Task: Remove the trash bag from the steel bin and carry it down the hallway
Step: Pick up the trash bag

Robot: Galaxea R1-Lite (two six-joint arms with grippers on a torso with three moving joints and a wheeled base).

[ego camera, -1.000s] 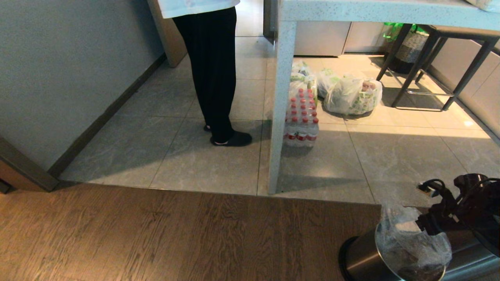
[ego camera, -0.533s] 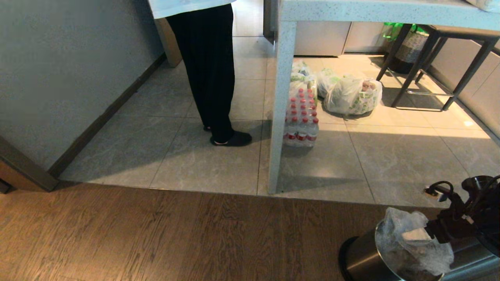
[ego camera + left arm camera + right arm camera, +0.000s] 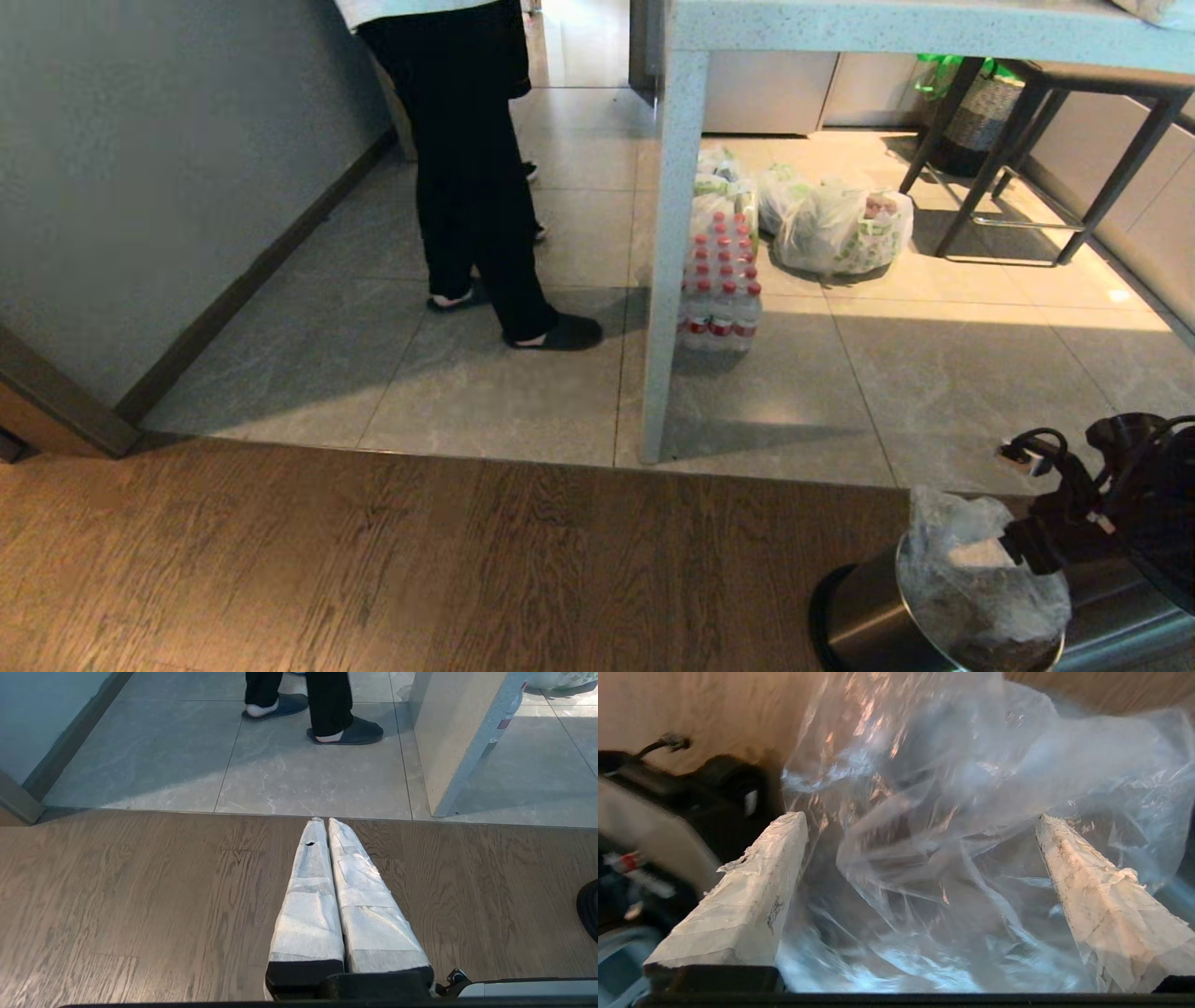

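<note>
The right end effector [image 3: 920,858] stands wide apart, its fingers [image 3: 752,891] straddling the bag [image 3: 980,579], gripping nothing. The bag sits in the bin [image 3: 868,621], bunched above the rim. It looks thin, soft, slippery and probably light; the gathered top seems the best hold. The left end effector [image 3: 327,833] hangs together over the wood floor [image 3: 140,896].
</note>
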